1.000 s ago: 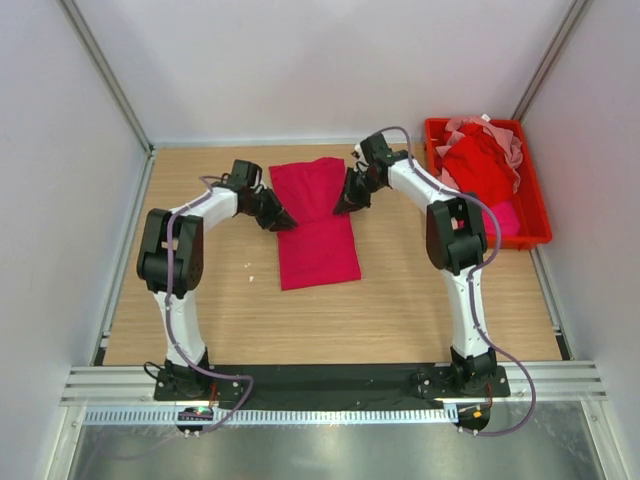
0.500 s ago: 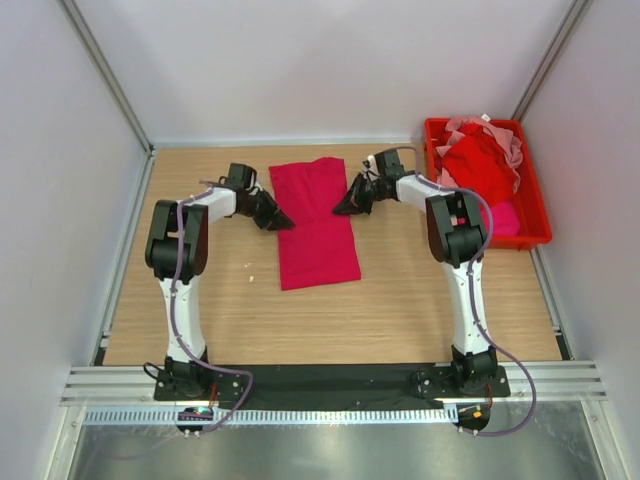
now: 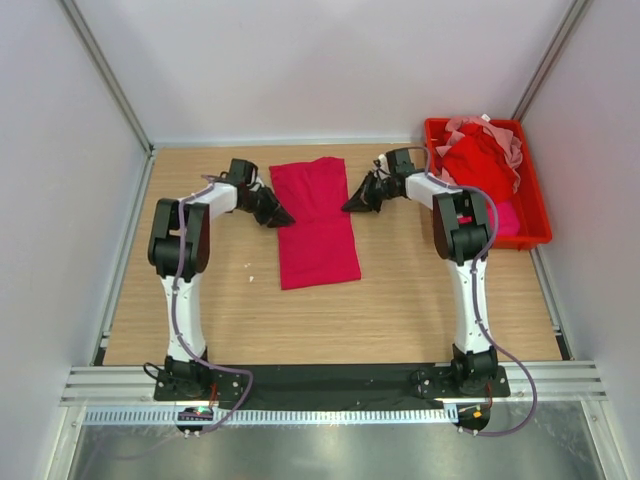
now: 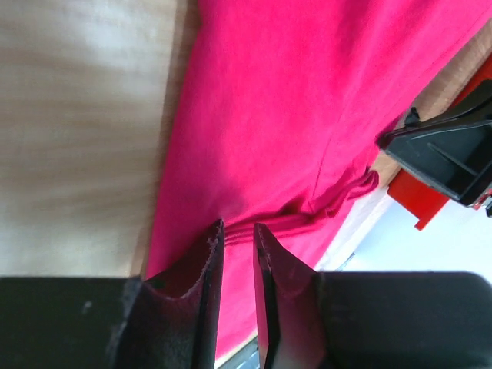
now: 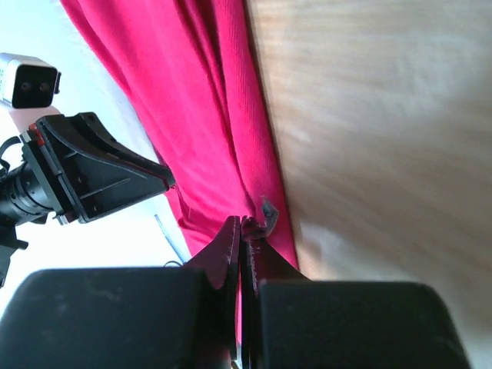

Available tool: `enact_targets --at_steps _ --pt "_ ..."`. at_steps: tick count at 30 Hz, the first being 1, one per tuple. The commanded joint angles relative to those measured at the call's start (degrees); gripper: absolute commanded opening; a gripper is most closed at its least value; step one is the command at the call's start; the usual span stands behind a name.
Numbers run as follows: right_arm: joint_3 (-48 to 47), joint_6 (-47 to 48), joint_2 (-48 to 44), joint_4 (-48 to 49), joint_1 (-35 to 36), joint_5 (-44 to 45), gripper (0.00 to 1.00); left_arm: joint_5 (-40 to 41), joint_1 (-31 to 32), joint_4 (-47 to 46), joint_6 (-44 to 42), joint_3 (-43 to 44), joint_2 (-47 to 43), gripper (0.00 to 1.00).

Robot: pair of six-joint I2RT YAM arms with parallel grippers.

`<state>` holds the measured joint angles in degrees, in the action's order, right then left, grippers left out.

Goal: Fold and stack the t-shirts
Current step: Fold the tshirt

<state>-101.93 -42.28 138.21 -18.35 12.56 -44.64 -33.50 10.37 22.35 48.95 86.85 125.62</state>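
Pressing together at the edge of the shirt on the bench, right fingers are closed; left fingers stand narrowly apart over its opposite edge, grip unclear.

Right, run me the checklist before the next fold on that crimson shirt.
1. Crimson shirt lies flat on the table: ok.
2. Left gripper at the shirt's left edge: ok; jaws a narrow gap apart, grip on cloth: cannot tell.
3. Right gripper at the right edge, shut: ok; cloth caught: cannot tell.
4. Right arm clearance over the red bin: cannot tell.
5. Nothing lying on the shirt: ok.
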Motion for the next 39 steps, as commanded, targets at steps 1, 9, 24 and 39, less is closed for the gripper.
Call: enact_targets --at_steps 1,9,24,39 --pt "0.7 1.9 -8.2 -3.0 0.3 -0.1 0.01 -0.1 -0.4 3.6 -1.8 1.0 -6.6 0.23" --pt "10.9 0.2 -14.5 3.3 2.9 -2.7 0.01 -0.7 -0.3 5.1 -1.3 -2.5 -12.9 0.23" --pt "12.5 4.2 -5.1 3.6 0.4 1.1 0.01 3.7 0.2 5.2 -4.0 -4.6 -4.9 0.21" --pt "25.3 13.8 -27.4 -9.0 9.0 -1.3 0.04 10.7 8.8 11.1 -3.4 -16.2 -27.6 0.28"
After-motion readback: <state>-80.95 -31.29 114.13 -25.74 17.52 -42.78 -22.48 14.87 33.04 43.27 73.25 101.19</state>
